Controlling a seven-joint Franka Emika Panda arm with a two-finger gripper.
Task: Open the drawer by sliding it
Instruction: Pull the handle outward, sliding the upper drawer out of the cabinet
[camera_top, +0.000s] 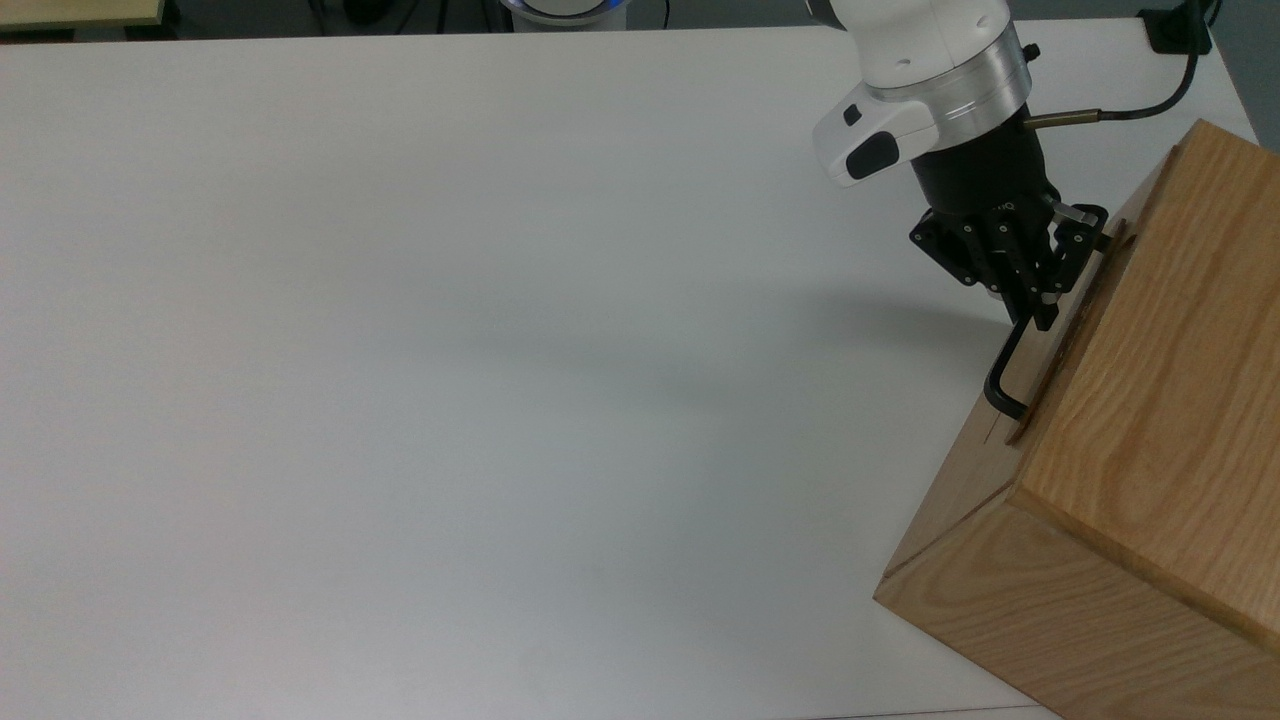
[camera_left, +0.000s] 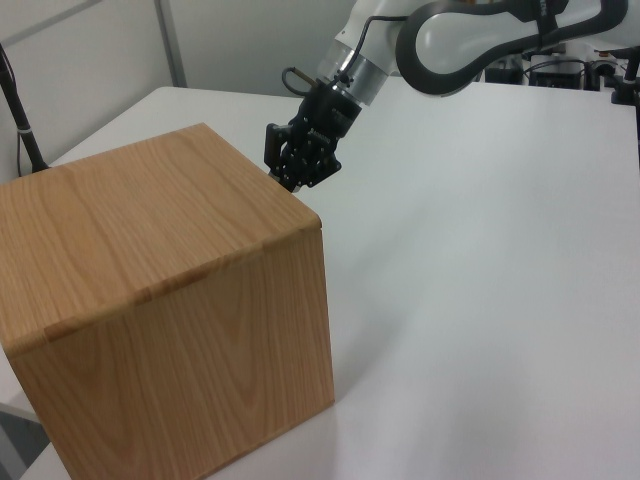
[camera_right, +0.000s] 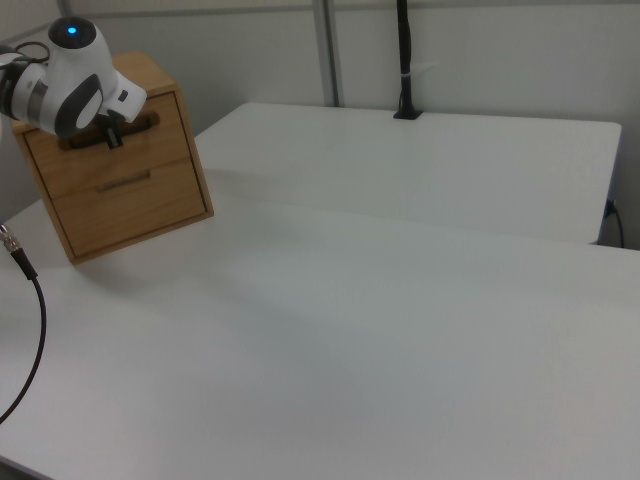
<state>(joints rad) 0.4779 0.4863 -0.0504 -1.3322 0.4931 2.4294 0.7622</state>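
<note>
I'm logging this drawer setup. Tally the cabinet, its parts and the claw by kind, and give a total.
Wooden cabinet: 1
Drawer fronts: 2, the top drawer and the lower drawer
Black bar handle: 1
Claw: 1, closed on the black bar handle
Total: 5

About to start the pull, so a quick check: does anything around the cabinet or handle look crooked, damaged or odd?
Nothing stands out. The gripper is closed on the drawer's handle; the cabinet sits flat on the table, angled to its edges.
</note>
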